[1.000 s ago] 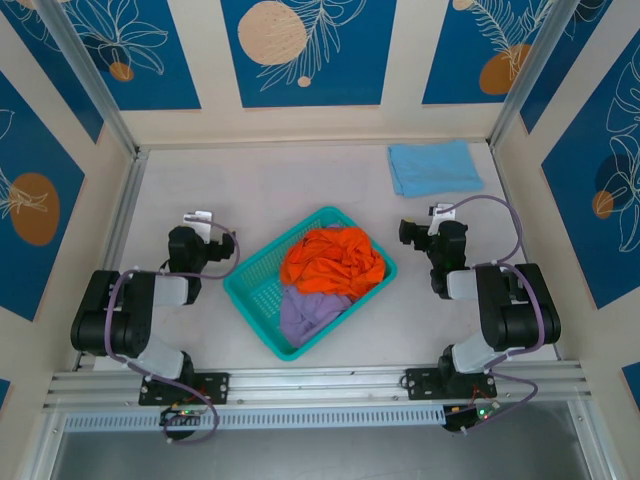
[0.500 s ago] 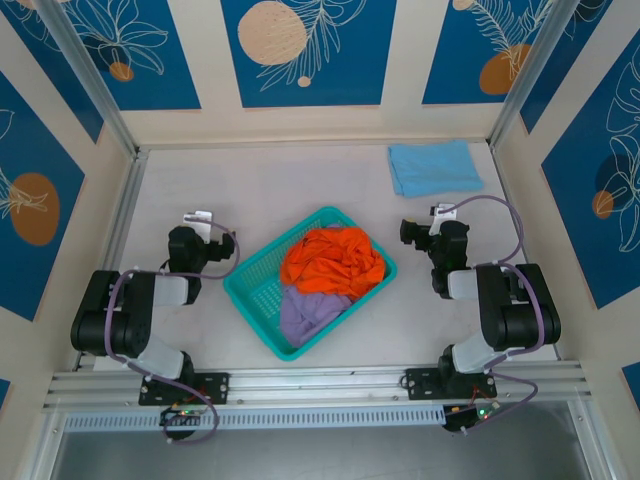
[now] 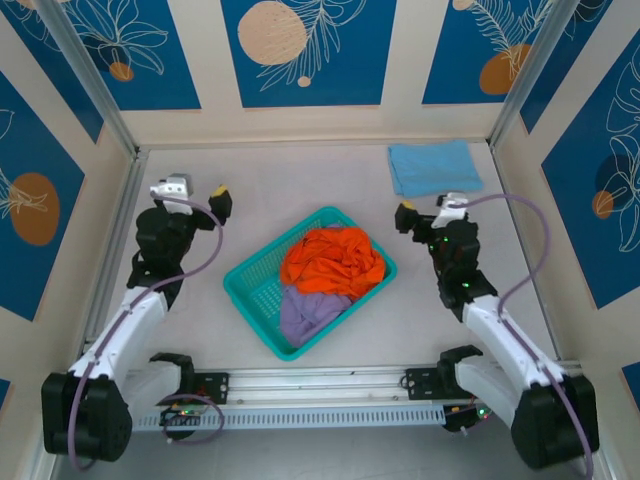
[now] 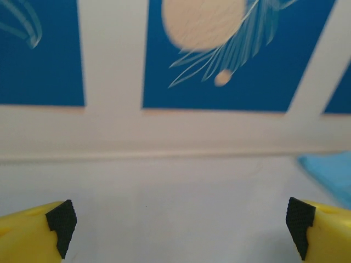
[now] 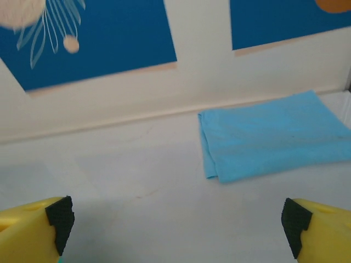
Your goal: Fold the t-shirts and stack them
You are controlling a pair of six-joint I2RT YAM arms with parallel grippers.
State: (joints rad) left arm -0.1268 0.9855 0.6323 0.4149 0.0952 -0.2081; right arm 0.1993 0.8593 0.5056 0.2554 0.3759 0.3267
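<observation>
- The light blue shirt [image 3: 434, 167] lies folded flat at the far right corner of the table [image 3: 280, 180], probably as the base of the stack.
- The orange shirt [image 3: 333, 260] and lavender shirt [image 3: 308, 312] sit crumpled in the teal basket [image 3: 250, 285] mid-table, waiting to be folded. The orange one partly covers the lavender one.
- The left gripper [image 4: 178, 227] and right gripper [image 5: 178, 224] hover on either side of the basket. Their jaws are spread wide and hold nothing, seemingly ready to reach in.
- The table is plain pale grey, and cream walls [image 3: 400, 120] with blue leaf-patterned panels enclose it.

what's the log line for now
left end effector open; right end effector open; bright orange cloth t-shirt in teal plastic mesh basket
</observation>
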